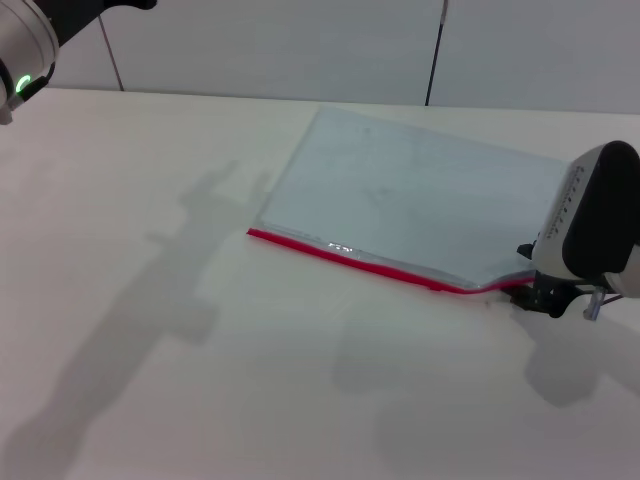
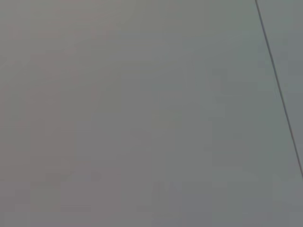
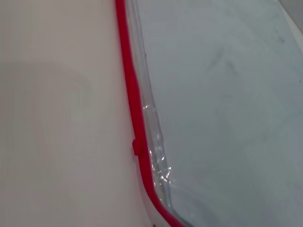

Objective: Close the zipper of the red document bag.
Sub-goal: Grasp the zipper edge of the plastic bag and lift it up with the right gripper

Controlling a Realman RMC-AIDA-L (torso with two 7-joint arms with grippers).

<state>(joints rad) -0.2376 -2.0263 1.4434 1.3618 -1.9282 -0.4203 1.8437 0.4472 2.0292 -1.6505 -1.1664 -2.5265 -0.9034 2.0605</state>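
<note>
The red document bag point(image 1: 420, 190) lies flat on the white table, a pale grey-blue pouch with its red long edge toward me. The zipper point(image 1: 350, 258) runs along that near edge as a thin red strip. My right gripper point(image 1: 545, 295) sits low at the strip's right end, where the bag's corner lifts slightly off the table. Up close in the right wrist view, the bag point(image 3: 227, 104) fills one side, and the zipper point(image 3: 130, 85) carries a small red nub point(image 3: 135, 147). Only the left arm's wrist point(image 1: 22, 45) shows, raised at the far left.
The white table point(image 1: 200, 380) stretches wide around the bag, crossed by arm shadows. A pale panelled wall point(image 1: 300, 40) with dark seams stands behind it. The left wrist view shows only that wall point(image 2: 142, 113).
</note>
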